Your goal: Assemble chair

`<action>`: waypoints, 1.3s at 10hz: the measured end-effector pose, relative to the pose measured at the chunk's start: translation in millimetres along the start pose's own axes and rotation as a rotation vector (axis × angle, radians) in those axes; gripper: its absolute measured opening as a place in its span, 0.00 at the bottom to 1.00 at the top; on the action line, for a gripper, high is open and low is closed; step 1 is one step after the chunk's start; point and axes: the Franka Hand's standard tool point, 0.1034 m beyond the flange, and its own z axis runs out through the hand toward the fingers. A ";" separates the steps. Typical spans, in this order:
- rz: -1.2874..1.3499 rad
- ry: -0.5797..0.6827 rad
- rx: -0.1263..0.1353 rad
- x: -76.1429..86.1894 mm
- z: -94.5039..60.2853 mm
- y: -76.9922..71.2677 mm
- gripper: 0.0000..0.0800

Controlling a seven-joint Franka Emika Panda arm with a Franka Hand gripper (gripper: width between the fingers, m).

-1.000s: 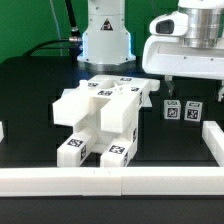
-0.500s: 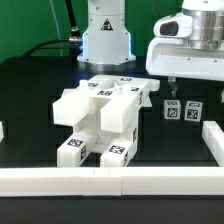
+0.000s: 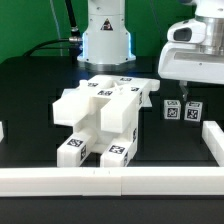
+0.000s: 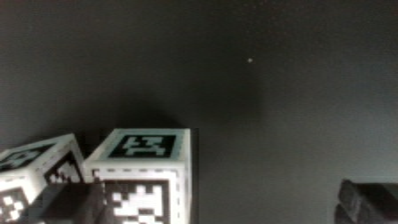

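Visibly, square tags (image 3: pixel 117 153) on chair (image 3: pixel 100 112)

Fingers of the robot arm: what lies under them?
Two small matte white plastic blocks with black-and-white tags, near one of the fingers; otherwise bare black table. That finger covers part of one block.

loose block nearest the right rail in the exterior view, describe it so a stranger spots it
Find the big white chair assembly at the centre. To the exterior view's right of it stand two small tagged blocks side by side. Yours is the outer block, farther from the assembly than its twin.
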 end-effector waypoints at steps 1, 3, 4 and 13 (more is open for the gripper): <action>-0.002 0.006 0.003 0.2 -0.1 -1.2 0.81; -0.005 0.009 0.005 1.5 -0.9 -0.4 0.81; -0.003 0.012 0.009 3.1 -3.7 -0.6 0.81; -0.009 0.009 0.000 -0.7 -1.6 12.2 0.81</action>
